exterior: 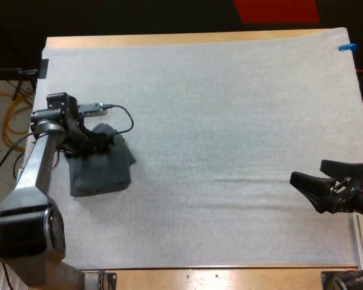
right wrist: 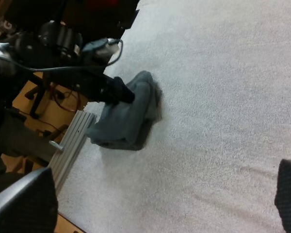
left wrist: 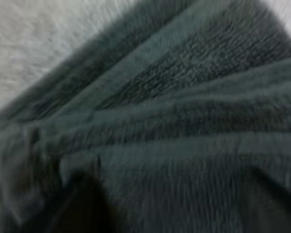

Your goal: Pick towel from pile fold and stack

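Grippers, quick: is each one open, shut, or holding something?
Left gripper: down at the towel; open or shut cannot be told.
Right gripper: open, holding nothing.

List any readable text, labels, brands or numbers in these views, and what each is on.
No text can be read in any view.
Dark grey-green towel: no tag or label shows.
White mat: plain, no print.
Left pincer, at the towel: no marking shows.
Right pincer, over bare mat: no marking shows.
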`<action>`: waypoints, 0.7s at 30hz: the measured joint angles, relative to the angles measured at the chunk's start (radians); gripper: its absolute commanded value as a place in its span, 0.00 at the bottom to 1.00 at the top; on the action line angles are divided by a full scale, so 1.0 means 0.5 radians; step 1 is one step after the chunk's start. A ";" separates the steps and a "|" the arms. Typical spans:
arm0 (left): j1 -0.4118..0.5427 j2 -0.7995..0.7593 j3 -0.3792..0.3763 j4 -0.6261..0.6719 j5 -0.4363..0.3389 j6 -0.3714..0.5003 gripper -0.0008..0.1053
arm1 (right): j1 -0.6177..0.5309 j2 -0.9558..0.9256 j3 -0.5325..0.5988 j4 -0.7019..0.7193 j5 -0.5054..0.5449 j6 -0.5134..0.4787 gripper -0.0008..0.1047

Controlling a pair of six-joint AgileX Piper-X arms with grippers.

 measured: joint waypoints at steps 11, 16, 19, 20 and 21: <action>0.000 -0.528 -0.180 0.129 0.082 0.047 0.60 | 0.000 0.000 0.000 0.000 0.000 0.000 0.84; 0.000 -0.976 -0.185 0.161 0.128 0.047 0.60 | 0.000 0.000 0.000 0.000 0.000 0.000 0.84; 0.000 -1.168 -0.185 0.245 0.156 0.047 0.60 | 0.000 0.000 0.000 0.000 0.000 0.000 0.84; 0.000 -1.227 -0.185 0.280 0.157 0.047 0.60 | 0.000 0.009 0.000 0.000 0.000 -0.009 0.84; 0.000 -1.283 -0.185 0.307 0.157 0.047 0.60 | 0.000 0.023 0.000 0.000 0.002 -0.027 0.84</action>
